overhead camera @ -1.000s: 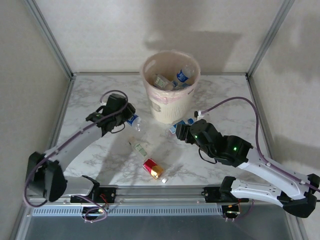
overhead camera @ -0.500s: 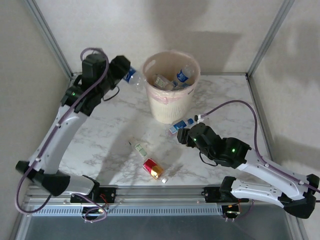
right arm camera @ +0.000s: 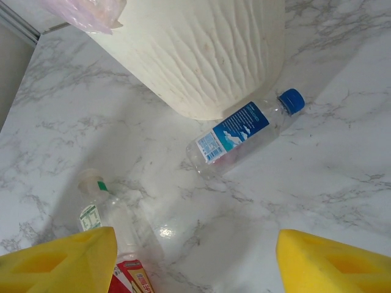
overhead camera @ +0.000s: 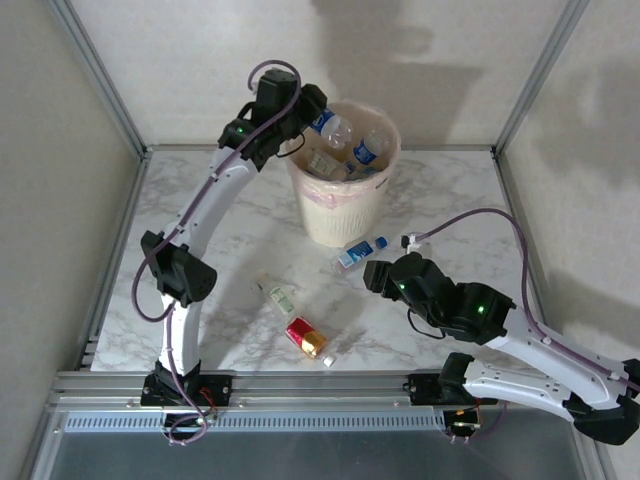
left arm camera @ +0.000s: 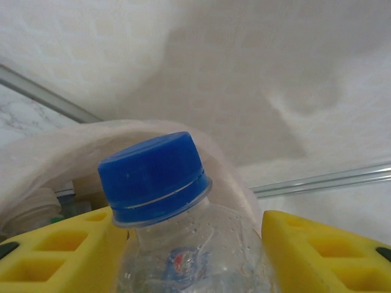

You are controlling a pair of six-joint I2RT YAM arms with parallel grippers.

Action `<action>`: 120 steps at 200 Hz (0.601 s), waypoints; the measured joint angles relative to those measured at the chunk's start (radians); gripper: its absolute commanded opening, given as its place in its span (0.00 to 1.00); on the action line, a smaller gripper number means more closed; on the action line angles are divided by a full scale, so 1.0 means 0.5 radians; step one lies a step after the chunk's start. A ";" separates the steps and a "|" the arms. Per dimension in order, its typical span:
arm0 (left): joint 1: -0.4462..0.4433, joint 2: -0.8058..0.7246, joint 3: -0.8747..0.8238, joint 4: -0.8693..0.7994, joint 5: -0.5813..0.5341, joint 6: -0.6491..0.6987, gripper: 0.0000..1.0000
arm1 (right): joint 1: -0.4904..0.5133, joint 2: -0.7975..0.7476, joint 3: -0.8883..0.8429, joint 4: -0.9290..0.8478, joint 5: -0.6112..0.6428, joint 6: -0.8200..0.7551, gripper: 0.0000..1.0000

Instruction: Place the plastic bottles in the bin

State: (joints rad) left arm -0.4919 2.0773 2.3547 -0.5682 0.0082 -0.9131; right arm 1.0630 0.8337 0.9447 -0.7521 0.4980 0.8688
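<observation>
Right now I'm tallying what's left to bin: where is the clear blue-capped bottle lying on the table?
In the top view the clear blue-capped bottle lies on its side at the near-right foot of the bin, just beyond the right gripper.

I see the bottle in the left tool cut off below its shoulder by the wrist view's bottom edge, the red-labelled bottle cropped likewise on the right wrist, and the bin losing its top.

A robotics lab cell: aluminium frame, white panel walls, marble-look tabletop, mounting rail.
</observation>
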 measured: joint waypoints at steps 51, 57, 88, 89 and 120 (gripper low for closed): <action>-0.034 0.033 0.056 0.034 -0.002 0.035 0.86 | 0.000 0.001 -0.002 -0.002 0.000 0.021 0.70; -0.037 0.033 0.056 0.043 -0.002 0.044 0.87 | 0.000 0.001 -0.002 -0.002 0.000 0.022 0.70; -0.061 0.033 0.056 0.091 -0.019 0.102 0.89 | 0.000 0.001 -0.002 -0.004 0.000 0.023 0.72; -0.062 0.033 0.056 0.095 -0.020 0.105 0.88 | 0.000 0.001 -0.002 -0.005 0.000 0.023 0.72; -0.074 0.024 0.056 0.096 -0.082 0.163 0.86 | 0.000 0.006 -0.002 -0.022 -0.001 0.023 0.74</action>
State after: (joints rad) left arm -0.5289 2.0892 2.3829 -0.5201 -0.0330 -0.8318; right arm 1.0630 0.8368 0.9440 -0.7631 0.4976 0.8803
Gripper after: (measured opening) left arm 0.873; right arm 0.726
